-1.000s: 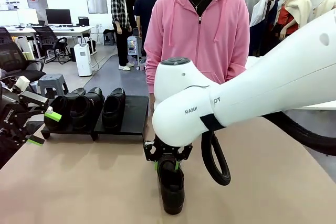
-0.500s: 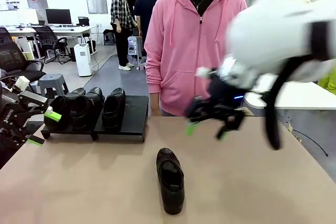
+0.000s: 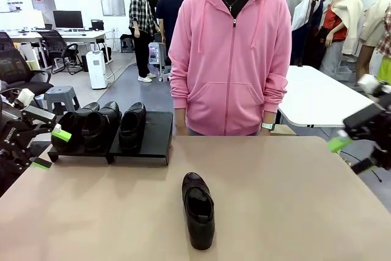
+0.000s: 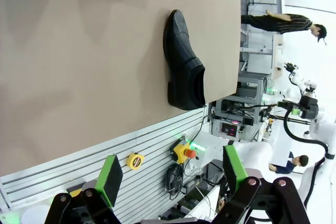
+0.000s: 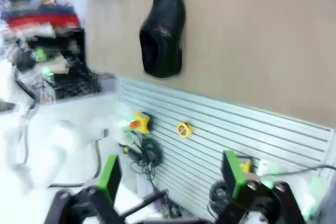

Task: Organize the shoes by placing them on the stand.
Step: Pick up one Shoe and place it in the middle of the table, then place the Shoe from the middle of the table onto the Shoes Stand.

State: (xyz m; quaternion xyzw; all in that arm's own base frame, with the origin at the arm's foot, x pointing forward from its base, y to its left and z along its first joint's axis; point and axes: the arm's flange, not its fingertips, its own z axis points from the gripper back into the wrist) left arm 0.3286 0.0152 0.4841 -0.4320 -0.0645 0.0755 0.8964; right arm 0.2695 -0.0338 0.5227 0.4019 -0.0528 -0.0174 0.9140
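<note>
One black shoe (image 3: 198, 210) lies alone on the brown table near the front edge, toe away from me. Three more shoes (image 3: 101, 125) sit side by side on the black stand (image 3: 157, 134) at the far left; the right half of its right panel is bare. My right gripper (image 3: 354, 154) hangs open at the table's right edge, well clear of the lone shoe (image 5: 163, 30), with nothing between its green pads (image 5: 233, 174). My left gripper (image 3: 51, 149) is open beside the stand's left end. The left wrist view shows the lone shoe (image 4: 184, 64) far beyond its own fingers (image 4: 110, 179).
A person in a pink hoodie (image 3: 229, 59) stands at the far edge of the table, arms down. A white table (image 3: 317, 99) stands behind on the right. Office chairs and desks are at the far left.
My right arm let go of the lone shoe on the table, opened its jaws and swung away to the right edge. The left gripper and the shoes on the stand stayed put.
</note>
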